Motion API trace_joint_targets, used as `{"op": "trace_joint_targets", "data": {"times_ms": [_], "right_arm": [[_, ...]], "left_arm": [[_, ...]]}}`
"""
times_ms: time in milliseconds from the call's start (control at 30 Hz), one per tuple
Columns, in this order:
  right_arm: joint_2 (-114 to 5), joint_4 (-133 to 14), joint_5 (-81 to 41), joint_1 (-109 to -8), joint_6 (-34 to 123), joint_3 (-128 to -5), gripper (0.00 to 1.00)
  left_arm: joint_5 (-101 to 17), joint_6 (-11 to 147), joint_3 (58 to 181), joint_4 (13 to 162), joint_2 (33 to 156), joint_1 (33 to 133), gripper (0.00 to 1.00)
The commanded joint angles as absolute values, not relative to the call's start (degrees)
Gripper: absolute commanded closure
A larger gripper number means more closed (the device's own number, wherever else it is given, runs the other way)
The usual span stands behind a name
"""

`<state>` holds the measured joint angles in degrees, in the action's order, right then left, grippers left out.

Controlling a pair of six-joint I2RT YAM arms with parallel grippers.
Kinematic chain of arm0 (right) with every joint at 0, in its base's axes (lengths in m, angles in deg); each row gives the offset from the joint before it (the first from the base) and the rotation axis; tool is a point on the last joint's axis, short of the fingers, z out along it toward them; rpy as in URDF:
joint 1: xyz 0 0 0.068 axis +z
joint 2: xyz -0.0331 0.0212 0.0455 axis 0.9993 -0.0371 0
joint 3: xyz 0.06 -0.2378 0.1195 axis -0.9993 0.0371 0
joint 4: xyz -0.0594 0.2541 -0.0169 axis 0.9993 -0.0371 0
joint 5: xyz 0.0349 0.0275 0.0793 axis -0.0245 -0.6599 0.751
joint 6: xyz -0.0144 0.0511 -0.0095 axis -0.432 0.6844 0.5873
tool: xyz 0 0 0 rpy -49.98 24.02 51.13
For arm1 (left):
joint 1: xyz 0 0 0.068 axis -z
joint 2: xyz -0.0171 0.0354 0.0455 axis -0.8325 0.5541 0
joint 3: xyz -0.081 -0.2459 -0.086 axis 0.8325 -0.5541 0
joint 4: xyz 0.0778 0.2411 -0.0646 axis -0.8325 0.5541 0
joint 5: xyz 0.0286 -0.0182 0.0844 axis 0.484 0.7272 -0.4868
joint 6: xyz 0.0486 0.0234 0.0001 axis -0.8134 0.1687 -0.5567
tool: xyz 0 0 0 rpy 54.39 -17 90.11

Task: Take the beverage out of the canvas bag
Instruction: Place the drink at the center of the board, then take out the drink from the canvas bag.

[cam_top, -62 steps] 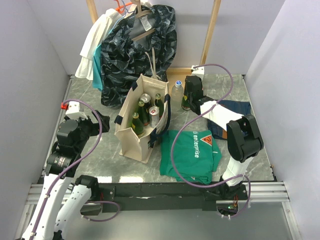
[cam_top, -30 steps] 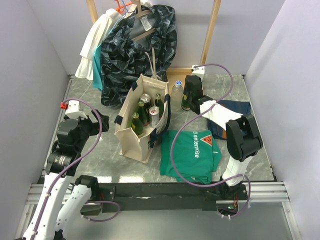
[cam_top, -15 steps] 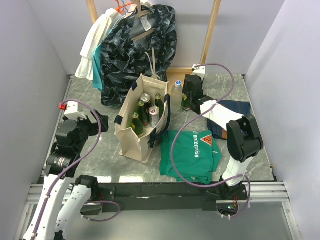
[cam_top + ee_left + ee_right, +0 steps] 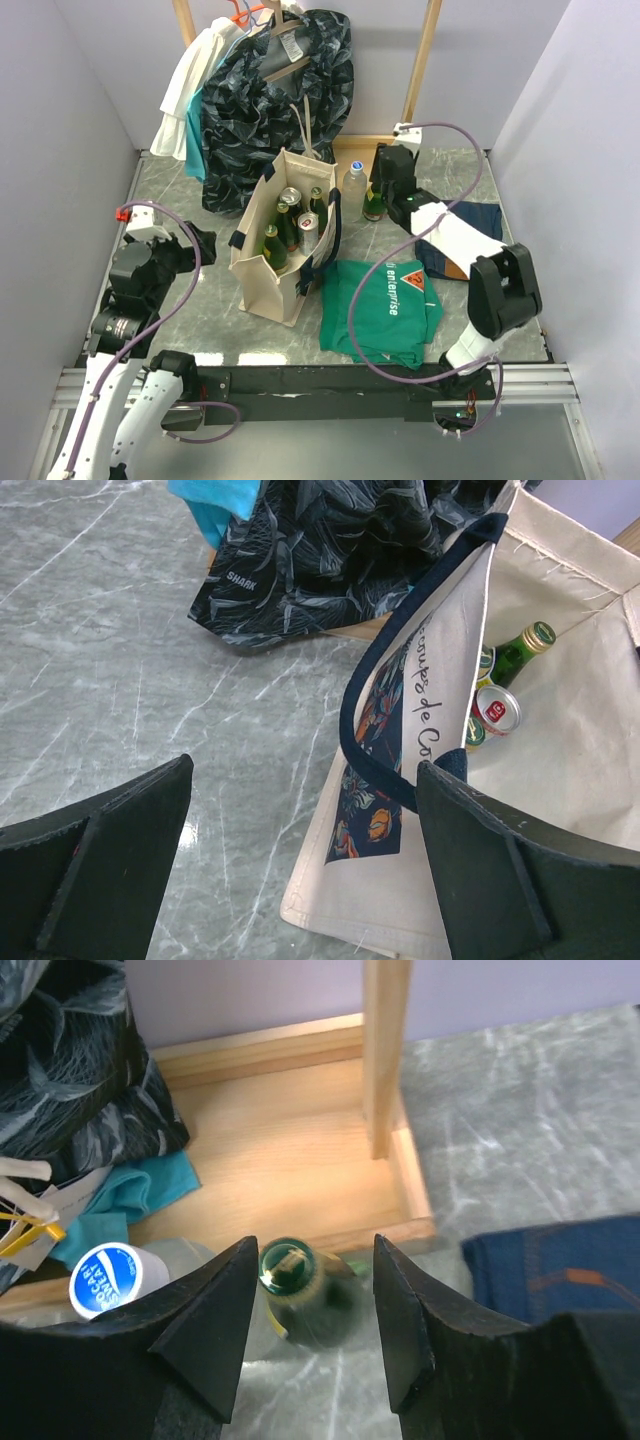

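The cream canvas bag (image 4: 262, 272) with navy straps stands upright mid-table and holds several green bottles and cans (image 4: 292, 224). In the left wrist view the bag (image 4: 560, 740) shows a green bottle (image 4: 520, 652) and a can (image 4: 497, 708) inside. A green bottle (image 4: 373, 204) stands on the table right of the bag, beside a clear water bottle (image 4: 352, 186). My right gripper (image 4: 383, 188) hovers over that green bottle (image 4: 292, 1272) with its jaws open around its cap (image 4: 314, 1248), not touching. My left gripper (image 4: 200, 245) is open and empty left of the bag (image 4: 310, 880).
A green T-shirt (image 4: 385, 305) lies in front of the bottles and folded jeans (image 4: 465, 232) to their right. A wooden rack base (image 4: 290, 1150) and hanging clothes, among them a dark patterned garment (image 4: 275, 100), stand behind the bag. The water bottle's blue cap (image 4: 104, 1280) is just left of my right gripper.
My right gripper has let go of the green bottle and risen a little; it is still over the bottle, which stands beside the water bottle. The left arm shifted slightly.
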<state>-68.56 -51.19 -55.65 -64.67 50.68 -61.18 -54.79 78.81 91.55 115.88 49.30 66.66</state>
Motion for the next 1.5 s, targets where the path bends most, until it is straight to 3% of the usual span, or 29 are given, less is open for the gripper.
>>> {"op": "trace_joint_targets", "data": {"times_ms": [0,133,400,600,700,1267,1367,1467], "right_arm": [[-62.4,-58.5,-58.8,-65.0,51.9,-66.2,0.43],[-59.0,-66.3,-52.1,-64.5,50.5,-70.1,0.37],[-60.4,-80.5,-34.2,-58.8,45.3,-83.0,0.39],[-63.3,-85.0,-34.2,-47.5,39.0,-86.9,0.39],[-63.8,-84.5,-32.0,-45.1,38.9,-85.7,0.41],[-62.8,-82.6,-20.3,-36.8,42.1,-76.1,0.47],[-61.6,-82.2,-20.6,-35.4,41.9,-74.3,0.46],[-61.3,-82.5,-20.6,-35.1,41.9,-73.7,0.46]], "left_arm": [[-54.5,79.2,92.3,114.4,47.7,66.4,0.01],[-54.4,79.2,92.3,114.3,47.7,66.4,0.01],[-51.3,79.0,92.3,114.1,50.0,66.4,0.03],[-44.1,77.7,91.1,111.9,50.4,66.4,0.01],[-37.3,77.3,91.1,111.1,51.4,66.4,0.03],[-23.3,77.2,93.7,112.9,57.5,67.5,0.03],[-21.4,76.2,95.8,115.5,59.4,67.6,0.06],[-20.4,75.9,95.9,115.4,60.4,67.7,0.18]]}}
